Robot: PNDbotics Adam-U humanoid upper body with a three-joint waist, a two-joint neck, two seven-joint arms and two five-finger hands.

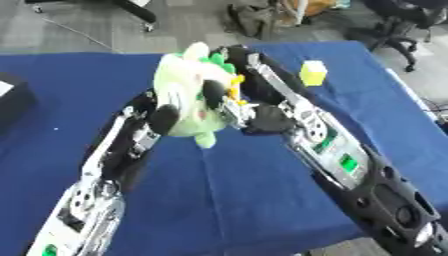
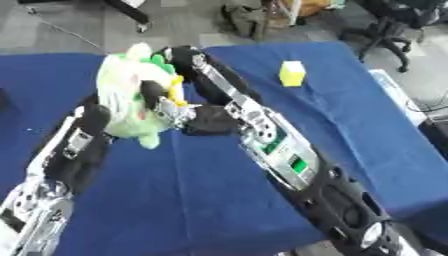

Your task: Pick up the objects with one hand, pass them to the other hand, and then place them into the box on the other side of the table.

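Both arms are up over the middle of the table, and between them sits a pale green plush toy [image 1: 188,95], soft and rounded, with a cream-white face patch, bright green spikes along its top edge, a touch of yellow-orange on its right side and a pink blush on the belly. It is lifted clear of the cloth, held by the right robot hand alone.

The left robot hand [image 1: 162,119] has its dark fingers at the toy's lower left side, mostly open. The right robot hand [image 2: 156,97] reaches in from the other side, one dark finger laid across the front of the plush and the rest wrapped behind it, so only the right hand is grasping the toy.

The toy stands roughly upright, long axis running from a small green foot hanging at the bottom up to the rounded head at the top, tipped a little toward the far edge. The white face patch turns to the robot's left.

Under it all, a deep blue cloth-covered table [image 1: 227,200], slightly creased. A small yellow-green block [image 2: 291,73] sits well apart on the far right of the cloth. A dark box edge [image 1: 12,97] shows at the left border. Beyond the table: grey floor, a black office chair [image 1: 398,25] and some bags.
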